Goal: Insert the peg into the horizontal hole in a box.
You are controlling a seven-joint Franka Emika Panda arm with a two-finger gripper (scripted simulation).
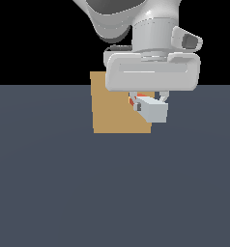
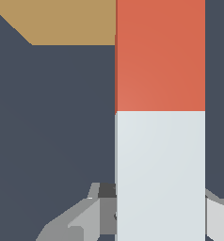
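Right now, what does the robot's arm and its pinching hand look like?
The arm is smooth, rounded and pale grey-white. Its gripper has a wide, boxy white body with rounded corners and short grey fingers underneath. A small dark patch sits on a side bump. No cables or markings show.

The robot arm (image 1: 122,19) is smooth and light grey, with big round parts like fat tubes. Near its end sits a white round ring, and on one side a small white bump (image 1: 187,41) with a dark grey patch on it. Below that is the end effector (image 1: 150,102): a wide, flat, pale grey block with soft rounded corners and a thin line along its front. Two short grey fingers (image 2: 81,219) stick out from it, with darker grey bits near their tips.
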